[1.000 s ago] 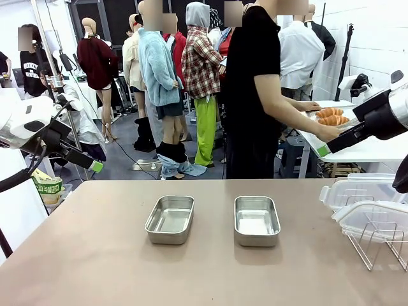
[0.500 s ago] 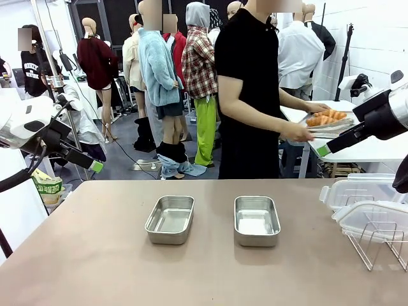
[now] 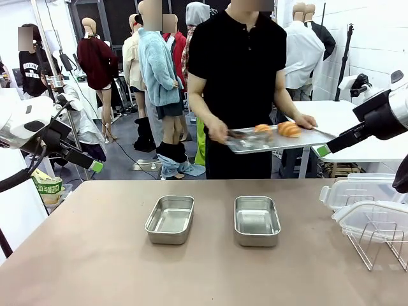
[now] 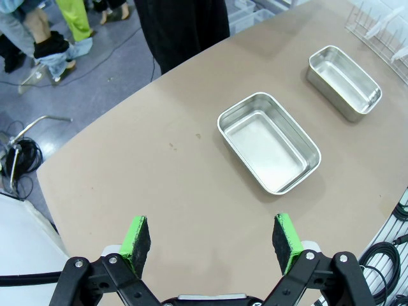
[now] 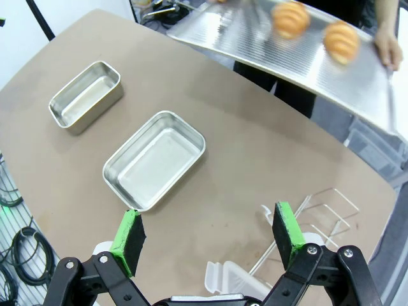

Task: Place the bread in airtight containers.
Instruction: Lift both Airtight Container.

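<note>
The tray (image 5: 255, 48) with two glossy orange rolls (image 5: 291, 17) now hangs beyond the right claw (image 5: 208, 239); it and the left claw (image 4: 210, 237) stand wide open, empty.

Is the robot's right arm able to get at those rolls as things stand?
Probably not yet. The rolls lie on a tray that the person holds up in the air, so they are no steady target. The right arm hangs off to the side, jaws open.

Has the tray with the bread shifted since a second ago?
Yes. The person has carried the tray of bread leftward, away from the white side table, to about in line with the right-hand container.
</note>
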